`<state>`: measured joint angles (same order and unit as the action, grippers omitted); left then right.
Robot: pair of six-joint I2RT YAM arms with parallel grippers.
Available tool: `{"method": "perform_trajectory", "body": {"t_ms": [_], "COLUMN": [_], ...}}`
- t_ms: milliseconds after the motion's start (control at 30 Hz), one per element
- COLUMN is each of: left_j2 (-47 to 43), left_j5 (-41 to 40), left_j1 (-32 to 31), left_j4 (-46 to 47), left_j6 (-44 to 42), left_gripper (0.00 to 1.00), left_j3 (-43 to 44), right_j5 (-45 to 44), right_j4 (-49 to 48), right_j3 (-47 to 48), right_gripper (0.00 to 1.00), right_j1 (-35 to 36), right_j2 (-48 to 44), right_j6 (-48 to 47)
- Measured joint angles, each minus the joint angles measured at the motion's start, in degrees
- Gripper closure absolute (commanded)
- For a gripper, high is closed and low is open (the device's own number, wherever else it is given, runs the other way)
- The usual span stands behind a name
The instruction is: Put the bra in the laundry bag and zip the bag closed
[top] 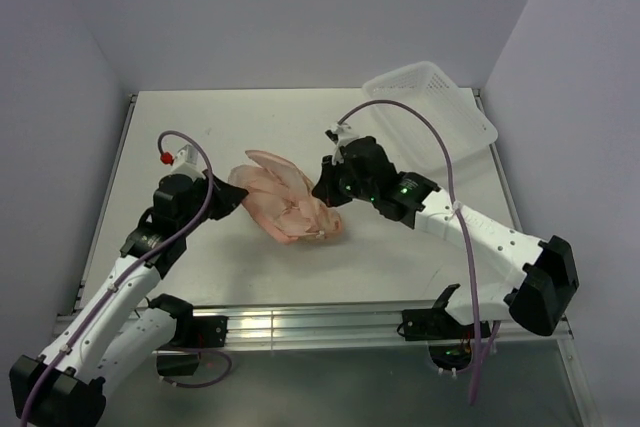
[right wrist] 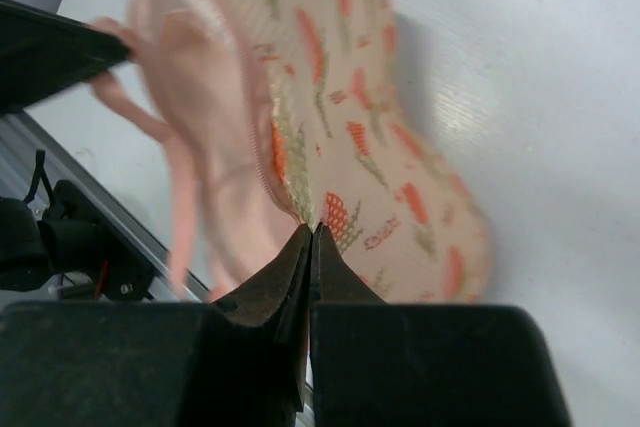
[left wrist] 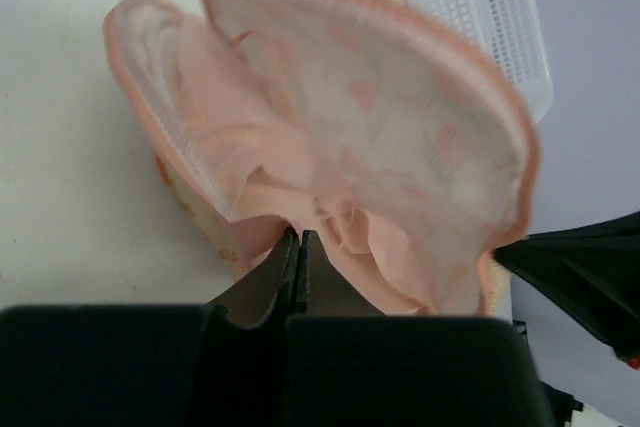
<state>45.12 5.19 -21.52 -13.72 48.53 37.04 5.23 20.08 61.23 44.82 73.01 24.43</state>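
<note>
The laundry bag (top: 300, 217), cream with orange print, is held up open over the table's middle. The pale peach bra (top: 268, 182) sits bunched inside it. In the left wrist view the bag's mesh-lined flap (left wrist: 400, 117) stands up over the bra's folds (left wrist: 250, 157). My left gripper (left wrist: 299, 235) is shut on the bag's peach-trimmed edge at its left side (top: 228, 197). My right gripper (right wrist: 313, 229) is shut on the printed bag's zipper edge (right wrist: 380, 137) at its right side (top: 322, 187). A pink strap (right wrist: 180, 197) hangs beside the bag.
A white plastic lattice basket (top: 430, 112) stands at the back right and also shows in the left wrist view (left wrist: 480, 17). The table's metal front rail (top: 300, 325) runs below the bag. Purple walls close the sides and back.
</note>
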Motion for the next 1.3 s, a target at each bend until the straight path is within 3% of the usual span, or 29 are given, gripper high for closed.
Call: {"method": "perform_trajectory", "body": {"t_ms": [133, 200, 233, 267, 300, 333, 400, 600, 633, 667, 733, 800, 900, 1033, 1167, 1300], "left_j2": [-2.6, -3.0, -3.0, -3.0, -3.1, -3.5, -5.0, -11.1, -11.6, -12.0, -12.6, -12.6, -11.7, -7.9, 2.2, 18.1], "left_j5": [-0.1, -0.3, -0.5, -0.8, -1.3, -1.7, -2.5, -3.3, -3.6, -3.8, -5.2, -6.7, -11.4, -22.8, -34.7, -42.8], "left_j1": [0.0, 0.0, 0.0, 0.0, 0.0, 0.0, 0.0, -0.9, -1.3, -1.8, -3.9, -6.9, -17.4, -40.1, -57.2, -64.8], "left_j4": [2.0, 1.8, 1.8, 1.7, 1.6, 1.3, -0.2, -2.4, -3.1, -3.9, -5.3, -6.4, -6.3, -3.9, -1.7, -0.6], "left_j6": [0.5, 0.5, 0.5, 0.4, 0.2, 0.3, 0.5, 0.8, 0.9, 0.9, 1.3, 1.7, 3.0, 7.9, 14.0, 19.3], "left_gripper": [0.99, 0.86, 0.77, 0.59, 0.53, 0.48, 0.43, 0.43, 0.47, 0.58, 0.64, 0.78, 0.85, 0.87, 0.78, 0.67], "left_j3": [-8.3, -11.3, -12.4, -13.4, -14.2, -14.7, -15.0, -14.8, -14.7, -14.6, -14.0, -13.2, -11.8, -11.1, -9.2, -3.1], "right_j5": [-5.3, -7.1, -7.8, -8.7, -9.2, -9.7, -10.5, -12.2, -12.9, -13.5, -15.4, -17.2, -19.6, -20.2, -19.4, -18.8], "right_j4": [-5.0, -7.5, -8.0, -8.0, -7.8, -7.3, -6.7, -10.1, -11.7, -13.4, -16.5, -19.7, -21.8, -25.0, -32.2, -38.9], "right_j3": [-0.1, -1.4, -2.1, -2.8, -3.2, -3.5, -4.4, -14.3, -17.4, -20.6, -28.2, -36.3, -45.7, -52.3, -53.4, -53.4], "right_gripper": [1.0, 1.0, 0.91, 0.75, 0.58, 0.31, 0.17, 0.14, 0.15, 0.15, 0.2, 0.26, 0.26, 0.22, 0.2, 0.23], "right_j1": [7.2, 10.5, 12.1, 13.4, 14.1, 14.8, 15.1, 14.9, 14.8, 14.8, 14.8, 14.8, 14.8, 14.8, 14.8, 14.8], "right_j2": [5.3, 9.6, 11.8, 13.8, 15.1, 16.2, 16.2, 4.5, 1.0, -2.6, -10.4, -17.3, -23.6, -25.6, -23.6, -20.3], "right_j6": [-0.7, -1.1, -1.4, -1.6, -1.6, -1.8, -2.1, 3.3, 5.6, 8.0, 13.4, 19.6, 27.6, 36.1, 41.3, 43.6]}}
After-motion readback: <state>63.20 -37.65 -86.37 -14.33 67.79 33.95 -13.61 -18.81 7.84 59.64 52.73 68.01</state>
